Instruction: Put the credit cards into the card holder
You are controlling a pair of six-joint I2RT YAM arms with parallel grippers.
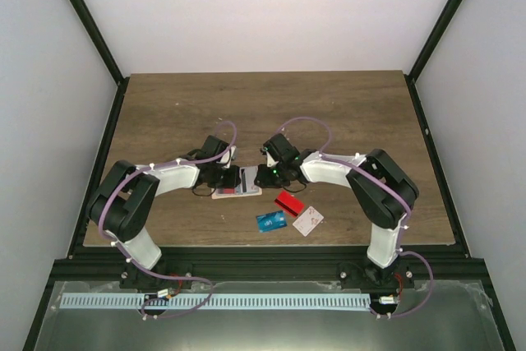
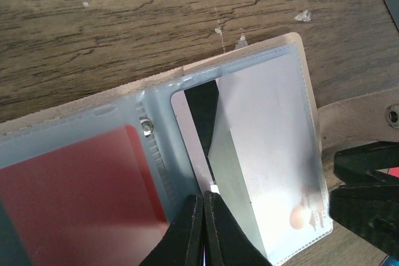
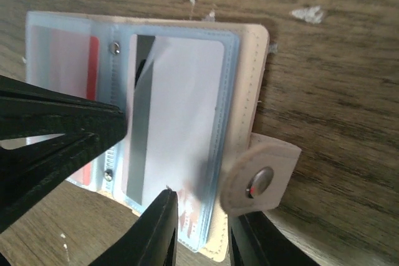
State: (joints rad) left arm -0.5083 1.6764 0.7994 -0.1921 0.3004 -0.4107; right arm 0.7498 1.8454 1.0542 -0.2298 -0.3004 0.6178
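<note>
The beige card holder (image 1: 244, 189) lies open on the table between both grippers, clear sleeves up. My left gripper (image 2: 204, 216) is shut on the near edge of a white card with a black stripe (image 2: 262, 135) that sits partly inside the right sleeve. A red card (image 2: 75, 197) fills the left sleeve. My right gripper (image 3: 202, 235) is part open at the holder's near right edge (image 3: 246, 91), beside the tab with its snap (image 3: 262, 182). On the table lie a red card (image 1: 288, 202), a blue card (image 1: 270, 221) and a white card with a red dot (image 1: 307, 220).
The loose cards lie just in front of the right gripper (image 1: 261, 177), near the table's front edge. The left gripper (image 1: 233, 178) and the right one almost touch over the holder. Black frame rails border the wooden table (image 1: 263, 104).
</note>
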